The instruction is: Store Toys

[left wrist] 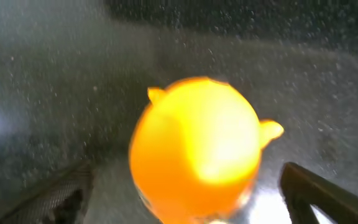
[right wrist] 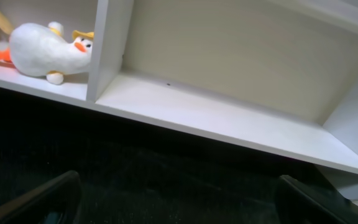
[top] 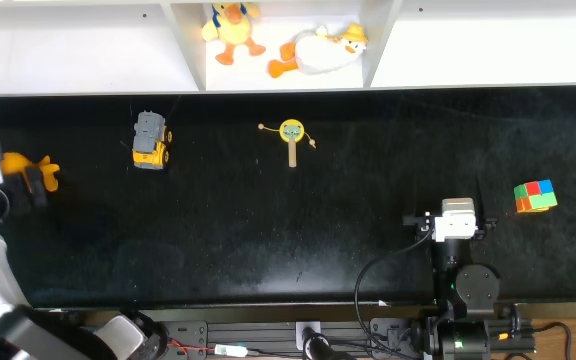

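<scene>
Left gripper [left wrist: 185,202]: I have it released, fingers [left wrist: 55,196] spread to either side of the orange toy [left wrist: 194,152] with a gap showing on both sides. Nothing is pinched yet.
Why it sits so: straddling the toy centres it between the jaws, so closing should catch its round body instead of nudging it away.
Orange toy, place: far left of the top view, on the black mat [top: 268,240], with the left gripper [top: 34,181] over it.
Left arm pose: it rises along the left edge of the top view, wrist bent down onto the toy.
Right gripper [top: 456,222]: also released and holding nothing, its fingers wide apart.
Right arm pose: tucked low at the lower right of the top view, its camera facing the shelf [right wrist: 229,118]. I judge it is parked.
Waiting toys: a truck [top: 150,140] upper left, a rattle [top: 291,135] upper centre, a colour cube [top: 535,196] at the right, all well apart.
Shelf, centre bay: a yellow duck [top: 232,28] and a white duck [top: 318,50] lie stored side by side.
</scene>
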Robot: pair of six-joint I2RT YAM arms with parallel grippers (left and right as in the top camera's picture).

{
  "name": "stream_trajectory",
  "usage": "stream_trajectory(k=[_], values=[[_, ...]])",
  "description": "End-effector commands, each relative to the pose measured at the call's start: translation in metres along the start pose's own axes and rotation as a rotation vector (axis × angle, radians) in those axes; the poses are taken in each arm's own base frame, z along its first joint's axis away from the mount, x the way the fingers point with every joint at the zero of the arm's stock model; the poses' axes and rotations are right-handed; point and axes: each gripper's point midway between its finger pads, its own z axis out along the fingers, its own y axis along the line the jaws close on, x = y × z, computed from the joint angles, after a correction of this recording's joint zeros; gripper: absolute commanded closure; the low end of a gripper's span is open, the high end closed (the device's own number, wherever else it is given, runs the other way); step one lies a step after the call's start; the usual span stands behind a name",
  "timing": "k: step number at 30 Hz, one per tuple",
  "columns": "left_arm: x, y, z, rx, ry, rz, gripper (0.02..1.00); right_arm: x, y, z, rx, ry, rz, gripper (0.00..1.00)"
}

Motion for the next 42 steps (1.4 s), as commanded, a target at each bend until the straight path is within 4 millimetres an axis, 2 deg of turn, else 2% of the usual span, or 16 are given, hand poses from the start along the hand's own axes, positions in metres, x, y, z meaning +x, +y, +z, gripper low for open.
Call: stream_trajectory(k=[1, 3, 5, 9, 13, 17, 21, 29, 36, 42], values=[[-0.011, 0.007, 0.006, 0.008, -0.018, 0.037, 0.367, 0.004, -0.001, 0.000, 0.008, 0.003, 0.001, 0.005], [-0.010, 0.006, 0.007, 0.011, -0.013, 0.036, 0.544, 0.004, -0.001, 0.000, 0.008, 0.003, 0.001, 0.005], [-0.009, 0.006, 0.007, 0.012, -0.011, 0.035, 0.663, 0.004, -0.001, 0.000, 0.008, 0.003, 0.001, 0.005], [-0.014, 0.001, 0.003, 0.024, -0.027, 0.037, 0.792, 0.004, -0.001, 0.000, 0.008, 0.003, 0.001, 0.005], [-0.028, -0.005, -0.017, 0.015, -0.082, 0.013, 0.886, 0.004, -0.001, 0.000, 0.008, 0.003, 0.001, 0.005], [-0.050, -0.008, -0.039, -0.007, -0.169, -0.039, 0.901, 0.004, -0.001, 0.000, 0.008, 0.003, 0.001, 0.005], [-0.066, -0.015, -0.050, 0.030, -0.244, -0.111, 0.967, 0.004, -0.001, 0.000, 0.008, 0.003, 0.001, 0.007], [-0.104, -0.035, -0.056, 0.064, -0.368, -0.138, 0.982, 0.004, -0.001, 0.000, 0.008, 0.003, 0.001, 0.005], [-0.138, -0.047, -0.065, 0.026, -0.477, -0.136, 0.974, 0.004, -0.001, 0.000, 0.008, 0.003, 0.001, 0.005], [-0.144, -0.053, -0.059, 0.028, -0.476, -0.124, 0.952, 0.004, -0.001, 0.000, 0.008, 0.003, 0.001, 0.005]])
